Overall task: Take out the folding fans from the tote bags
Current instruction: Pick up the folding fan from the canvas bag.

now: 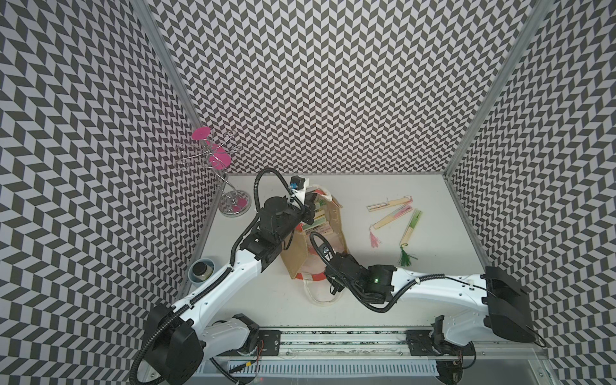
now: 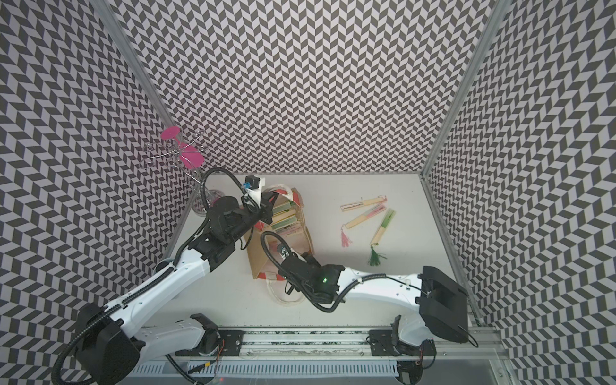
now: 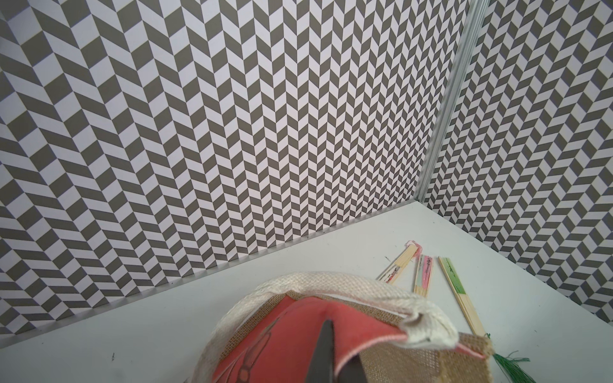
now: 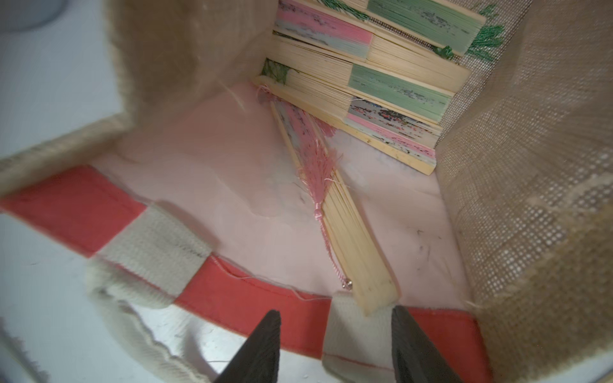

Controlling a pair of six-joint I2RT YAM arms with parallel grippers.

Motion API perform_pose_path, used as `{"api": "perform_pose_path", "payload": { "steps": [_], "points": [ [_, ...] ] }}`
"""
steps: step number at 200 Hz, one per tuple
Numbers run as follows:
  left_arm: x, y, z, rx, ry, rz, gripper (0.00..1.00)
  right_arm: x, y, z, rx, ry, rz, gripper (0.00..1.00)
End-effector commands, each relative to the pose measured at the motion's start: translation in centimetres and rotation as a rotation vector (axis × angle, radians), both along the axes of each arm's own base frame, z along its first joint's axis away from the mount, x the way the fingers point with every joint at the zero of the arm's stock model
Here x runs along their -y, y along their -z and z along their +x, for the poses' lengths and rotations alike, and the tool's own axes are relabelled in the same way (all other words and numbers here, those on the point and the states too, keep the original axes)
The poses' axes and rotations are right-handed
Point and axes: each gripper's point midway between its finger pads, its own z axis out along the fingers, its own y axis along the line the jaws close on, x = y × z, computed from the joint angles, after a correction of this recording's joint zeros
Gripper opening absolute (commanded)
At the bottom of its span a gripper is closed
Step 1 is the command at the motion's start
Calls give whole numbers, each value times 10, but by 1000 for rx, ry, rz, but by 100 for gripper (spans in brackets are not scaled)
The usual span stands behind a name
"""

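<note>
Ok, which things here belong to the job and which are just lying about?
Job: tote bag; fans inside it; three fans already out; left gripper, shut on the bag's rim; right gripper, open at its mouth.
Lying about: wire stand; blue-grey cup.

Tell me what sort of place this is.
Most likely a robot test cell in a lab: chevron-patterned walls box in a white table, and the left arm and right arm stand on a metal rail at its front edge, working on a tote bag.
</note>
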Motion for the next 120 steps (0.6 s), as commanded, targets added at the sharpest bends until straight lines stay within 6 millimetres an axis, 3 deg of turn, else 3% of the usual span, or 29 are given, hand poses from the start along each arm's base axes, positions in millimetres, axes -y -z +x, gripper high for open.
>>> {"api": "perform_pose_path", "payload": {
  "steps": [1, 52, 120],
  "points": [
    [1, -28, -3, 61, 25, -32, 0, -3, -12, 15, 101, 33, 1, 59],
    [4, -31, -8, 63, 53, -43, 0, -6, 1, 36, 116, 33, -45, 60],
    [6, -31, -9, 57, 64, -57, 0, -22, 22, 47, 127, -11, -131, 60]
  ]
}}
